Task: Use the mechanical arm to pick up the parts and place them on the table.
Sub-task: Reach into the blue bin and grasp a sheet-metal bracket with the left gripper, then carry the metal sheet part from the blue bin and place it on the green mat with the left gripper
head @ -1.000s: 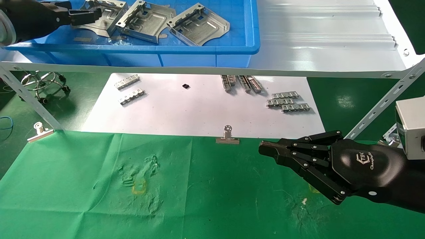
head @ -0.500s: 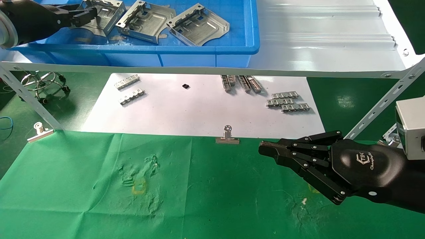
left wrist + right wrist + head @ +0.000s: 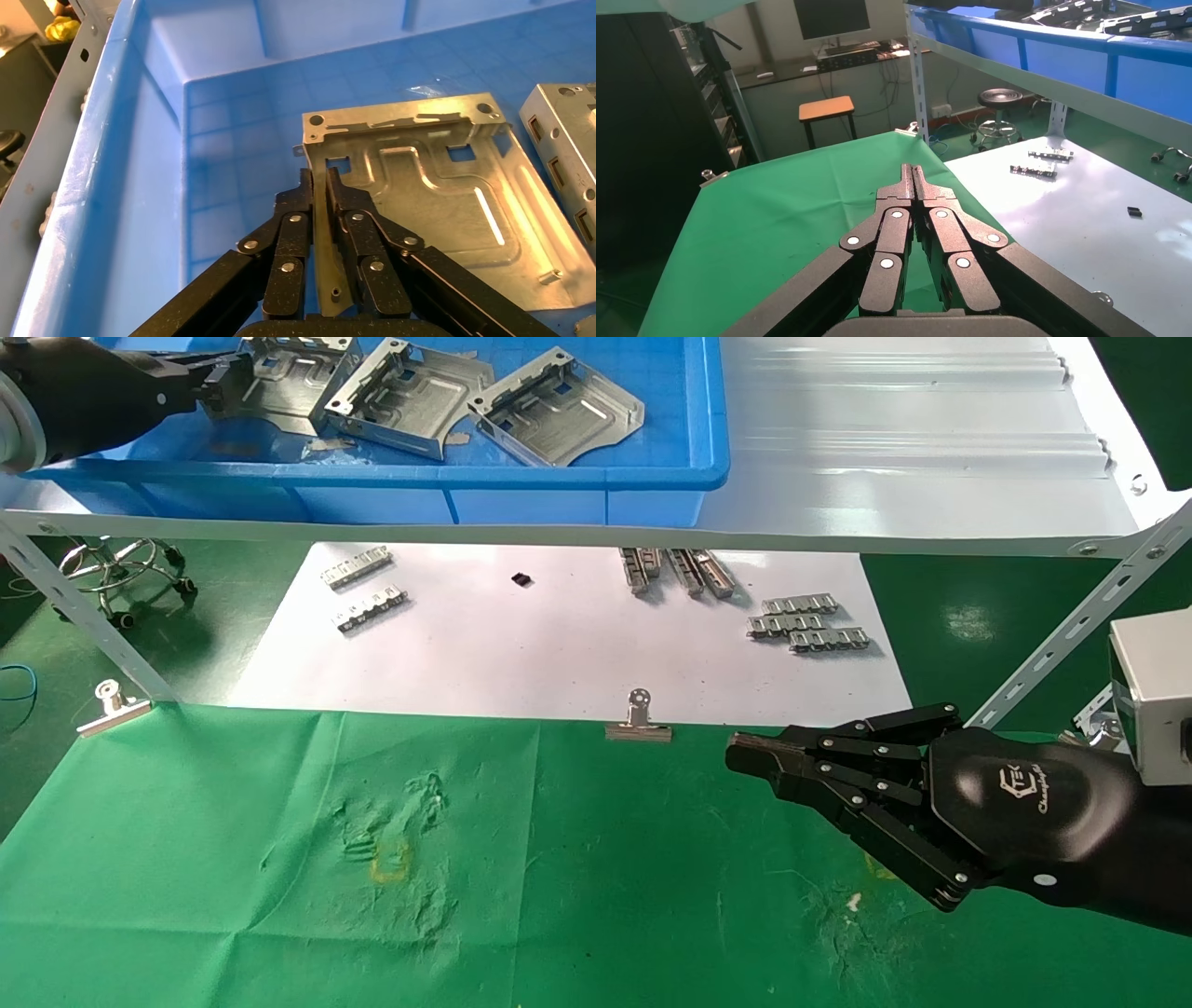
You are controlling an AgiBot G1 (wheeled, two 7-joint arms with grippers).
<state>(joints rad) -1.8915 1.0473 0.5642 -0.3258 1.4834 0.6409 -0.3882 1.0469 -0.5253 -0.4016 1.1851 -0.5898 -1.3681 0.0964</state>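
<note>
My left gripper reaches into the blue bin on the shelf and is shut on the bent edge of a silver sheet-metal part. The part is still in the bin. Two more parts lie in the bin beside it. My right gripper is shut and empty, parked low over the green-cloth table at the right.
The bin stands on a white corrugated shelf with angled struts. Under it a white paper sheet holds small toothed strips. Binder clips pin the cloth's far edge.
My left gripper has closed on the leftmost part's edge. The right arm has not moved.
</note>
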